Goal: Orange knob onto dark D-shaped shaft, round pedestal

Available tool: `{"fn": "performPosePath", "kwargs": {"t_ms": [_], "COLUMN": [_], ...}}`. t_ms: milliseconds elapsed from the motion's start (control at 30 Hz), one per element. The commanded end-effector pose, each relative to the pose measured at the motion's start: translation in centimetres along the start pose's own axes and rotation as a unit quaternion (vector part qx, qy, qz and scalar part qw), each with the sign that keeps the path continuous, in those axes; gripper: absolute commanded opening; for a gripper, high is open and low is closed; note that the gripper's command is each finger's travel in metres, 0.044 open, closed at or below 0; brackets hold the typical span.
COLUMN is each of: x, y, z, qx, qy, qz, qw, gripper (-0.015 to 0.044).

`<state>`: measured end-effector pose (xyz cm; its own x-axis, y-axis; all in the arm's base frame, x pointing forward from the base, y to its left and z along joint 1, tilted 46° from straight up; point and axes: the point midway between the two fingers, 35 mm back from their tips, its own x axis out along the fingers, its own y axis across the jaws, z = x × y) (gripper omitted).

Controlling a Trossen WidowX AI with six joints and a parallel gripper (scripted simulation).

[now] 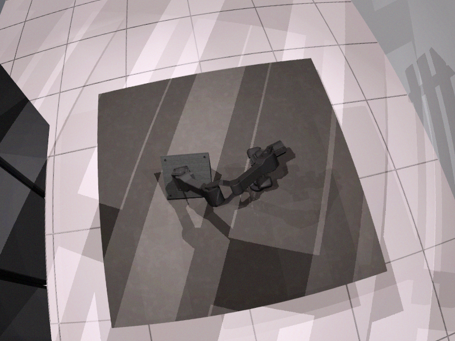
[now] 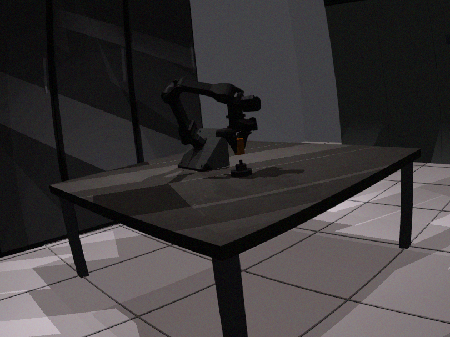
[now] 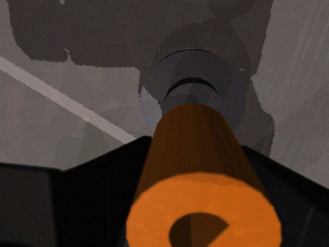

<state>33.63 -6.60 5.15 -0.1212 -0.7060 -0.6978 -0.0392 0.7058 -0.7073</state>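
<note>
Claw (image 2: 240, 146) (image 3: 192, 149) pinching upright orange knob (image 2: 240, 146) (image 3: 199, 187) | pedestal (image 2: 241, 171) (image 3: 234, 101) below, apart, roughly underneath | flat-side match: cannot tell

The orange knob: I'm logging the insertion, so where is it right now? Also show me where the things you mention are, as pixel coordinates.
In the exterior view, the orange knob (image 2: 240, 146) (image 3: 195, 150) is between the gripper's fingers, right above the shaft (image 2: 240, 161) on the round pedestal (image 2: 241, 171), not touching it.

Arm arched forward, elbow bent; wrist angled down; claw (image 2: 240, 147) (image 3: 192, 149) pointing downward, clamped
</note>
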Motion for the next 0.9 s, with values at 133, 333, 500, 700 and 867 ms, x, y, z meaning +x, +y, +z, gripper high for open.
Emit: {"fn": "performPosePath", "kwargs": {"t_ms": [133,333,500,700,867], "x": [1.2,2.4,2.1,2.4,2.4], "y": [-0.2,-0.2,-0.3,-0.3,-0.3], "z": [0.1,0.0,0.1,0.1,0.0], "qx": [-0.004,-0.004,0.001,0.001,0.001], "qy": [-0.003,-0.003,-0.003,-0.003,-0.003], "qz": [-0.002,-0.003,-0.003,-0.003,-0.003], "qw": [1.0,1.0,1.0,1.0,1.0], "gripper": [0.0,0.0,0.0,0.0,0.0]}}
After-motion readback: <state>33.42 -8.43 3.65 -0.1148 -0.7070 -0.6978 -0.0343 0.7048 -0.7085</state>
